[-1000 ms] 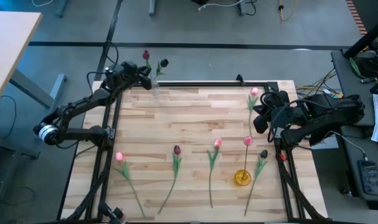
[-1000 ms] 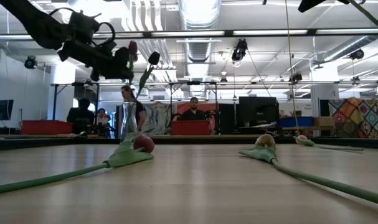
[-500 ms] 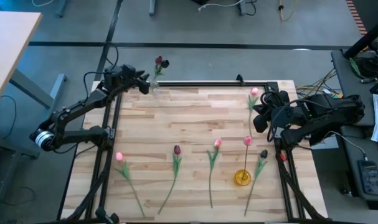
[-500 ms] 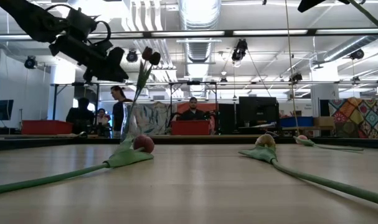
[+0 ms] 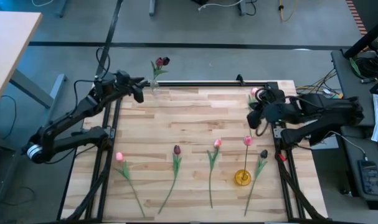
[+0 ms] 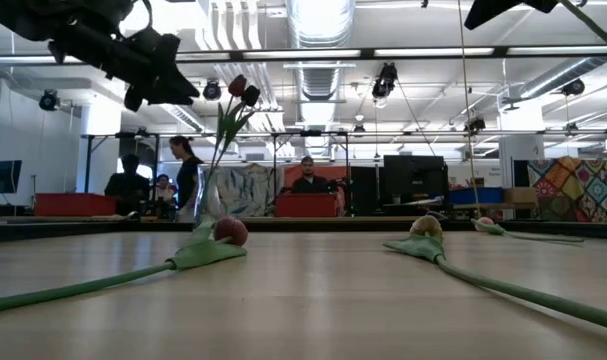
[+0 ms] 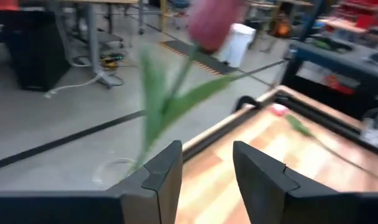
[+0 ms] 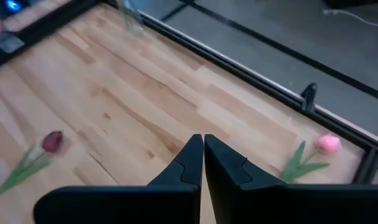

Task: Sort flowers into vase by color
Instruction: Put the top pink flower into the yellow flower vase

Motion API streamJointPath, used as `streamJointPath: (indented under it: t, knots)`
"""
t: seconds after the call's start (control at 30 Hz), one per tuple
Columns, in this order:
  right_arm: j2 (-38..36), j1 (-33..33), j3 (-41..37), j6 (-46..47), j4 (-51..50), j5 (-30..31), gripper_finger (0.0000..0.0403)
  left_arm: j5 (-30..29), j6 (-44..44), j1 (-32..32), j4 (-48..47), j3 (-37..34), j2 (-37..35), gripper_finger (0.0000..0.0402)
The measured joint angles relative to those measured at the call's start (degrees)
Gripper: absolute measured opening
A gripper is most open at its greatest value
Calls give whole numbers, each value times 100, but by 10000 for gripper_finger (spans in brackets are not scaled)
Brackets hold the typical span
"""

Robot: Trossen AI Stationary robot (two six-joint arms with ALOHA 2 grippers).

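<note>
Fingers: left gripper (image 5: 141, 91) parted, empty, beside clear vase (image 5: 155, 86) w/ two maroon flowers (image 5: 160, 62). Right gripper (image 8: 203, 154) closed, empty. Six flowers (image 5: 176, 150) on table (image 5: 189, 118), one of them pink in yellow vase (image 5: 241, 177).

A pale wooden side table (image 5: 8, 43) stands beyond the slatted worktable (image 5: 195, 124), and people (image 6: 183, 175) sit behind red bins (image 6: 305, 205).

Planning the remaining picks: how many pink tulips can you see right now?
4: the left pink tulip, the middle pink tulip, the third pink tulip in the yellow vase, and the far pink tulip beside the right pincer. None seems hidden.
</note>
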Motion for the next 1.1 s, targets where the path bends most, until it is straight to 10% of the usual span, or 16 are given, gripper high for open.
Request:
streamJointPath:
  t: [0.5, 1.1]
  knots:
    - [23, -2010, -112, -2436, 1028, -1834, 9, -210, -993, -1554, 1930, -785, 115, 6]
    - [295, -4989, -2265, -2430, 1527, -3181, 33, -893, -1147, -2819, 1950, -453, 203, 0]
